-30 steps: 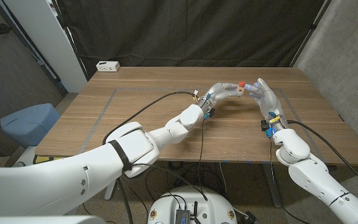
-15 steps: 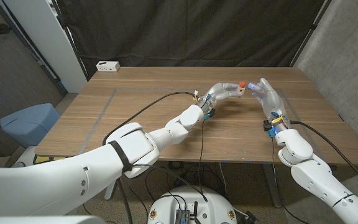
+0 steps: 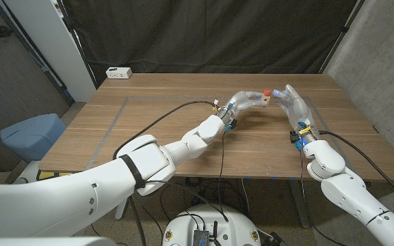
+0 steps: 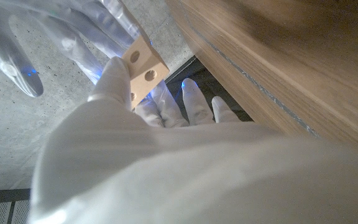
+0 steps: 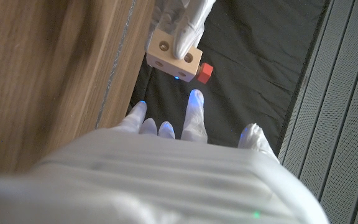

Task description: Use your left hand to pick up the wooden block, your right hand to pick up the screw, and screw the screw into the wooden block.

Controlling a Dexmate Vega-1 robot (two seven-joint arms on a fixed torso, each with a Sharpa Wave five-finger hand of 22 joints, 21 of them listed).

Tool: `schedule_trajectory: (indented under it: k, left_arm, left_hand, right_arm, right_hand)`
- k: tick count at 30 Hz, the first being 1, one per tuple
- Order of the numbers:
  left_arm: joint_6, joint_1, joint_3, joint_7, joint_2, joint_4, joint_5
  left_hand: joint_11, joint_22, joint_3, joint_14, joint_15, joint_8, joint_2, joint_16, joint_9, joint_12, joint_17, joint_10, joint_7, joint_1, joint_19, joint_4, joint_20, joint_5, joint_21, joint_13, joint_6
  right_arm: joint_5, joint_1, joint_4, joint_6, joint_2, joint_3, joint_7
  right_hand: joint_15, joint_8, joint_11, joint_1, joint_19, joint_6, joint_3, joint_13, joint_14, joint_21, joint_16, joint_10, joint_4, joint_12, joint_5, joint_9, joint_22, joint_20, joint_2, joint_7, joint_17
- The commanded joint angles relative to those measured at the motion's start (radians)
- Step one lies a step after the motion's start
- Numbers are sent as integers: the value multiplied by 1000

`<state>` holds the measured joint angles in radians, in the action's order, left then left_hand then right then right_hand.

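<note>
A small pale wooden block point(image 3: 269, 98) point(image 4: 143, 62) point(image 5: 176, 53) with round holes is gripped in my left hand point(image 3: 248, 100) point(image 4: 135, 143) above the table's far middle. The red-headed screw point(image 3: 267, 91) point(image 5: 205, 73) sticks out of one face of the block. Just right of it is my right hand point(image 3: 291, 104) point(image 5: 166, 162), fingers spread and pointing toward the screw. A small gap shows between the screw head and the nearest fingertip point(image 5: 195, 94). Nothing is in the right hand.
The wooden table point(image 3: 169, 130) carries faint tape lines at its left. A white power strip point(image 3: 118, 72) sits at the far left corner. A blue chair point(image 3: 33, 133) stands off the table's left side. Black curtain hangs behind.
My right hand has drawn back a little to the right, off the screw head it was touching. The left hand and block have stayed in place.
</note>
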<state>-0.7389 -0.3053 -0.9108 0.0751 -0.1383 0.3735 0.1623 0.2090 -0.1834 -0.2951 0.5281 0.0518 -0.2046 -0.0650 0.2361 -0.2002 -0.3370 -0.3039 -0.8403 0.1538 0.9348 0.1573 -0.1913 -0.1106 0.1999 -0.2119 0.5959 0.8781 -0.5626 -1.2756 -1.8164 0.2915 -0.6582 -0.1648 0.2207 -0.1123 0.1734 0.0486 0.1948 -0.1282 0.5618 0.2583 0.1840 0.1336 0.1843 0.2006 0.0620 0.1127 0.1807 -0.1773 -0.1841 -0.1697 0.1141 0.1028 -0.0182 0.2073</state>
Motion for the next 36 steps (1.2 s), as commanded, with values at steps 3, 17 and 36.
schedule_trajectory:
  k: [3,17,36]
  left_arm:
    - [19,8,2,-13,-2,-2,8]
    - [32,11,-1,-15,-3,-3,11]
    - [25,8,-2,-10,-3,-2,10]
  left_hand:
    - [1,-5,-52,2,100,-14,-59,-1,-3,-5,-5,-6,7,-46,7,44,1,6,-2,4,23]
    - [0,-5,-53,3,101,-14,-59,-1,-3,-6,-4,-7,6,-47,7,44,0,6,-2,4,23]
    - [1,-5,-53,5,102,-15,-59,1,-3,-8,-6,-10,9,-48,7,43,1,6,-3,4,26]
  right_arm:
    - [-19,33,15,-19,-18,-17,-45]
    - [-29,57,37,-13,-19,-32,-69]
    - [-30,52,35,-6,-16,-34,-55]
  right_hand:
    - [-3,-8,8,-14,15,-39,1,1,24,-2,-4,35,-10,-7,-4,0,-3,1,1,-8,6]
    - [-5,-4,10,-19,31,-64,3,1,39,-3,-6,55,-12,-6,-6,1,-3,5,2,-22,7]
    - [-8,20,-2,-19,28,-11,9,0,34,4,-1,41,-10,8,-7,1,-3,4,3,-18,5]
